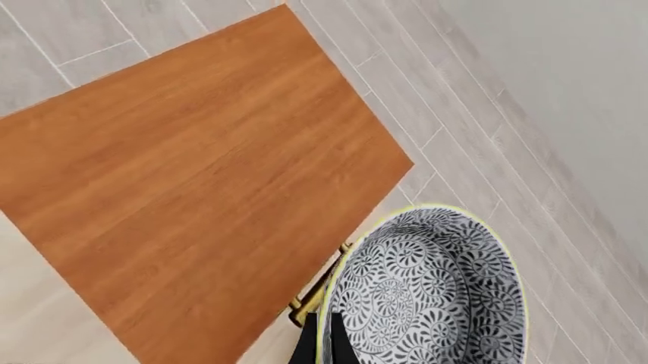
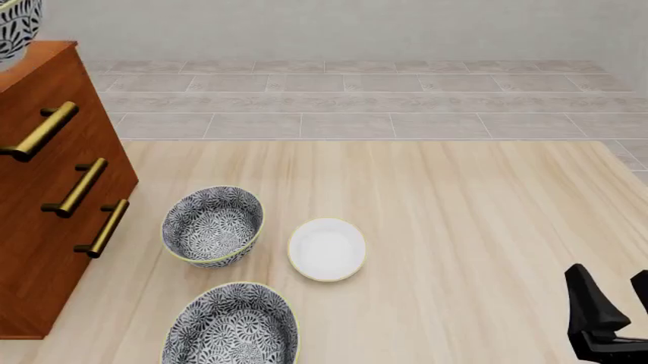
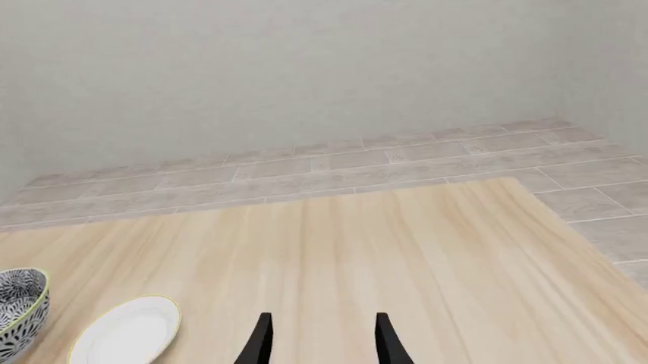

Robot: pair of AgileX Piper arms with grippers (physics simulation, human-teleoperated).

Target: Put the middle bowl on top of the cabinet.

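The middle bowl (image 1: 430, 292), floral grey-and-white with a yellowish rim, hangs above the front edge of the cabinet (image 1: 202, 174). My left gripper (image 1: 322, 337) is shut on its rim, one black finger inside and one outside. In the front view only part of the bowl (image 2: 15, 26) shows at the top left corner, over the cabinet (image 2: 45, 220) with its brass handles (image 2: 76, 187); the left gripper itself is out of that frame. My right gripper (image 2: 611, 315) stands open low at the table's right, nothing between its fingers (image 3: 261, 340).
Two more floral bowls (image 2: 212, 225) (image 2: 232, 326) stand on the light wooden table (image 2: 456, 227) just right of the cabinet. A small white dish (image 2: 326, 249) lies beside them. Tiled floor and a grey wall lie beyond.
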